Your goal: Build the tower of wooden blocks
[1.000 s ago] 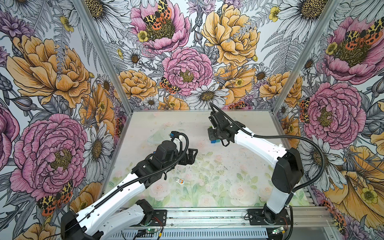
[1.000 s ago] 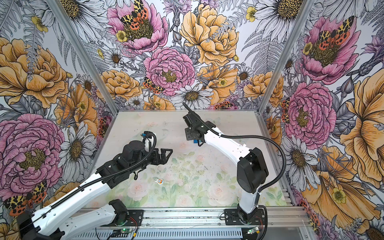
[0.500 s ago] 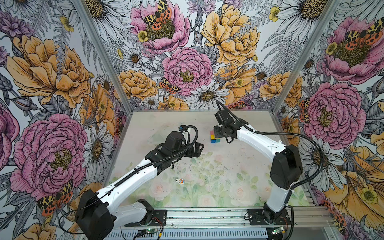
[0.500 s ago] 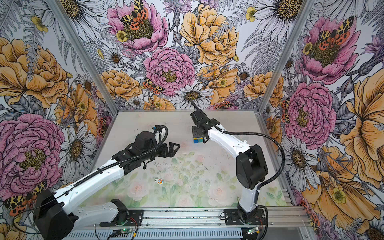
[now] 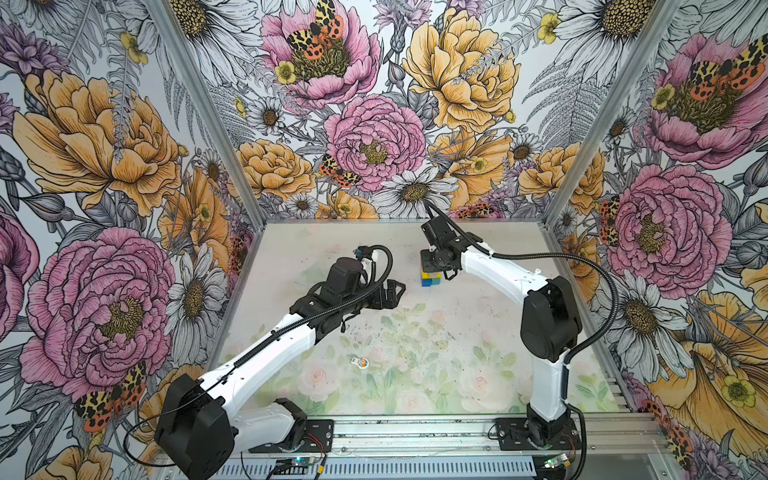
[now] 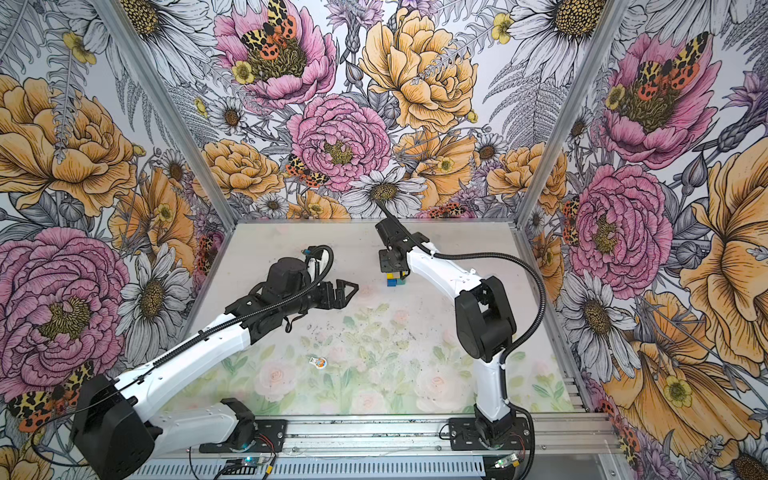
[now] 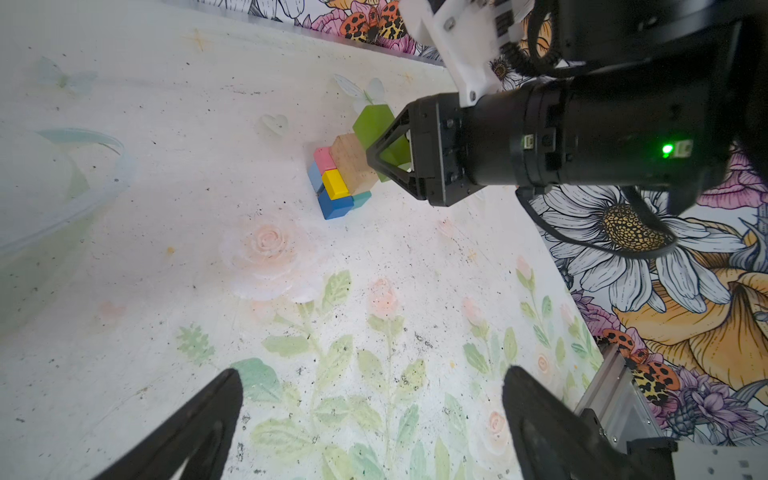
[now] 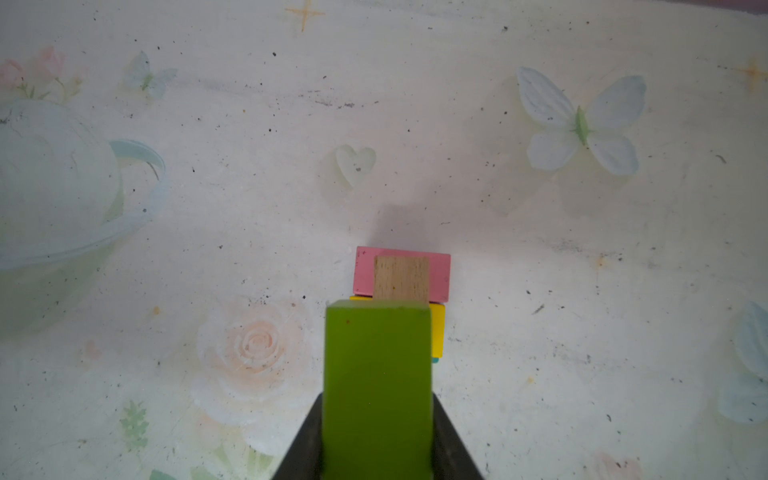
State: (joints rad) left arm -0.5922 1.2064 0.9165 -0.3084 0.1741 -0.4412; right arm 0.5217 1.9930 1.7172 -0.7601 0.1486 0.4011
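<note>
The tower [image 5: 430,279] [image 6: 395,280] stands at the table's back middle. Dark blue, light blue and teal cubes are lowest, a yellow brick [image 7: 334,184] and a pink brick [image 8: 361,274] lie on them, and a bare-wood brick [image 7: 351,166] is above. My right gripper [image 8: 377,440] [image 7: 374,156] is shut on the green brick [image 8: 377,386] [image 7: 372,122] right over the bare-wood brick. Whether the green brick rests on it I cannot tell. My left gripper [image 5: 397,291] [image 6: 351,291] [image 7: 372,374] hovers open and empty, left of the tower.
A small round sticker [image 5: 360,362] [image 6: 319,363] lies on the mat toward the front. An aluminium rail [image 5: 415,432] carrying both arm bases runs along the front edge. Floral walls close in the back and both sides.
The left arm has stretched out toward the tower, its gripper open throughout. The right gripper has shifted slightly above the tower while keeping hold of the green brick.
</note>
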